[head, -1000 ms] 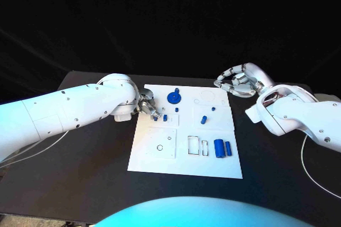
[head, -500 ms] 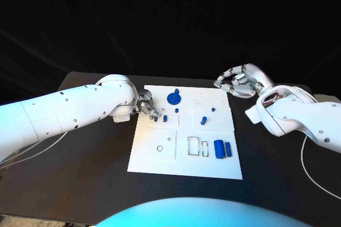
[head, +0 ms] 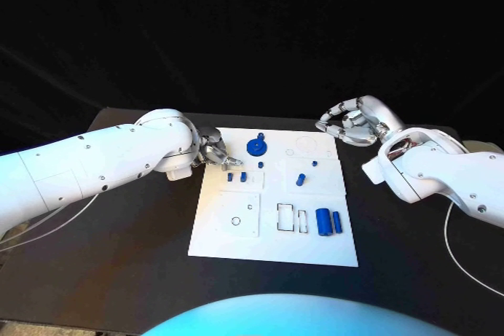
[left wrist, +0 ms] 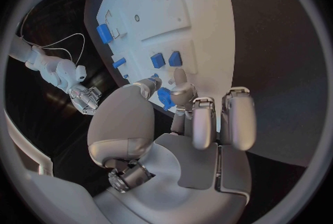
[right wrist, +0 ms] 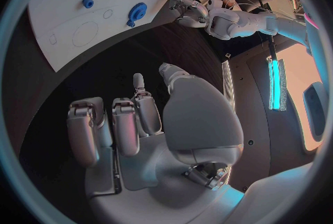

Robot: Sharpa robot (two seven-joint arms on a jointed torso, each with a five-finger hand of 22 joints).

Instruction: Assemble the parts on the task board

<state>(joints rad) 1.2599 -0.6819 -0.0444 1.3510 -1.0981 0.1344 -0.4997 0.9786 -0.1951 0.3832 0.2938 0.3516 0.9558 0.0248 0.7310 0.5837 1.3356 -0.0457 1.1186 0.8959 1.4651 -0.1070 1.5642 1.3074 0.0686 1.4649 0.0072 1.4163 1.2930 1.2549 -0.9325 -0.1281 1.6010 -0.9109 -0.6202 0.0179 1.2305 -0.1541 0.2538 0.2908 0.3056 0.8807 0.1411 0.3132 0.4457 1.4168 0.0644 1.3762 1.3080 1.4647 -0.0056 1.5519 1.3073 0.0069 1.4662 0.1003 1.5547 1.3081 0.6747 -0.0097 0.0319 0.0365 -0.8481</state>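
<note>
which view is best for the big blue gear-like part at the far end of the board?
Head view: the round blue part sits unobstructed, seen from above near the task board's far edge, just beside the left hand. The right wrist view shows it small and distorted. In the left wrist view I cannot pick it out with confidence.

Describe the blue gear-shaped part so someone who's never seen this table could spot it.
Find the white task board mid-table, then its far edge, near the left hand. The blue gear-shaped part sits there: a round disc with a knob, far wider than the small blue pegs nearby.
</note>
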